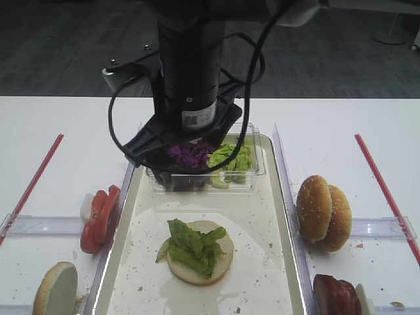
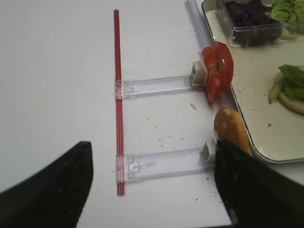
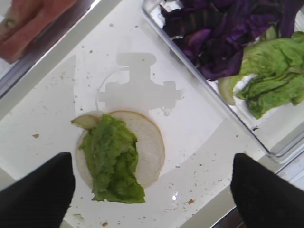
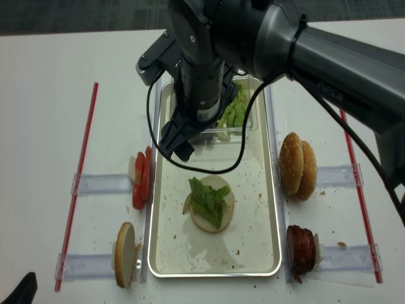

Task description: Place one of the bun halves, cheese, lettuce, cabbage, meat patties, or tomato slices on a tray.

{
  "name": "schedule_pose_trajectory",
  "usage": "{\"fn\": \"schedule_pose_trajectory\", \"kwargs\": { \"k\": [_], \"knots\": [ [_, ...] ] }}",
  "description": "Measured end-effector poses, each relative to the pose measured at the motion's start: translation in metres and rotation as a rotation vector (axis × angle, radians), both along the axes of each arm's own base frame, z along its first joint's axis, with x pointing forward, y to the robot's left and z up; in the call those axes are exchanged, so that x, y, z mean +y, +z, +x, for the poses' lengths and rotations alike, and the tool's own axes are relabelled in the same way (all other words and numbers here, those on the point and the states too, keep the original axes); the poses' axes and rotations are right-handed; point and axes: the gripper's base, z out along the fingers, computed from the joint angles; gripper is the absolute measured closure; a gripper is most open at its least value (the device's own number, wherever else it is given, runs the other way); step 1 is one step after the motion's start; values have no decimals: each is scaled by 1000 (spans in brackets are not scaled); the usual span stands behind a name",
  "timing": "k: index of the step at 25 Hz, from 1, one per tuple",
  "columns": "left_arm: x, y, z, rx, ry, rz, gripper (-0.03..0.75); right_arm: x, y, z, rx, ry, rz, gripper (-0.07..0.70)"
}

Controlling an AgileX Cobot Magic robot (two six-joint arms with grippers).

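Observation:
On the cream tray lies a bun half, cut face up, with a piece of lettuce on top. In the right wrist view my right gripper hangs open and empty above that bun half and its lettuce. Cabbage and more lettuce fill the clear box at the tray's far end. Tomato slices and a bun half stand left of the tray. Bun halves and meat patties stand on the right. My left gripper is open over the table. Cheese is out of view.
My right arm rises over the clear box and hides part of it. Red straws and clear plastic holders lie on the white table either side of the tray. Crumbs dot the tray.

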Motion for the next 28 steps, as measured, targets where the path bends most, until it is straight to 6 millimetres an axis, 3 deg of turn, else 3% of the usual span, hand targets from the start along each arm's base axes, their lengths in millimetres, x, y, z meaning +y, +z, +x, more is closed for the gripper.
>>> {"fn": "schedule_pose_trajectory", "kwargs": {
  "k": [8,14,23,28],
  "knots": [
    [0,0,0,0,0,0,224,-37,0,33,-5,-124,-5,-46],
    [0,0,0,0,0,0,224,-80,0,64,-8,-235,-9,-46],
    [0,0,0,0,0,0,224,-184,0,110,-15,-499,-26,-46],
    [0,0,0,0,0,0,224,-243,0,123,-15,-644,-30,-46]
  ]
}}
